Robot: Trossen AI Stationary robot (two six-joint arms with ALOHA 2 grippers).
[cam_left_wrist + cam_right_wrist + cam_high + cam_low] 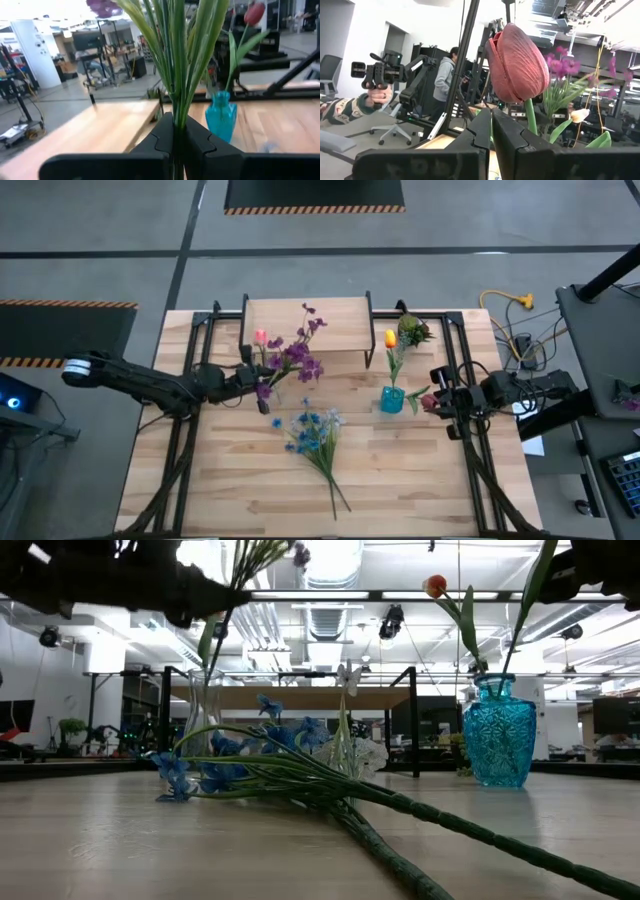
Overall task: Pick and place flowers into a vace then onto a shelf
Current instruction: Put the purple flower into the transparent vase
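Observation:
My left gripper (247, 380) is shut on a bunch of purple flowers (295, 358), which stands over a clear glass vase (205, 715). A pink bloom (260, 337) shows beside the bunch. My right gripper (442, 402) is shut and empty beside a dark red tulip (517, 62), just right of the blue vase (392, 400). That vase holds an orange tulip (390, 338). Blue and white flowers (315, 435) lie flat on the table. The shelf (308, 325) stands at the far edge. My left gripper pinches the bunch's green stems (176, 107) together between its two fingers, coming level from the table's left, across the stems. The bunch stands nearly upright, blooms above the fingers. Its lower stems (213, 640) slant down to the clear vase's mouth. My right gripper is beside the dark red tulip's stem (532, 120) just below the bloom, coming level from the table's right. The bloom stands above the fingers. The stem (527, 610) slants down from the bloom into the blue vase's mouth (497, 680).
A short green spiky sprig (412, 330) sits by the shelf's right end. Black frame rails (200, 330) run along the table's sides. Bare wood (420, 480) lies toward the near edge. A person (445, 80) stands in the room behind.

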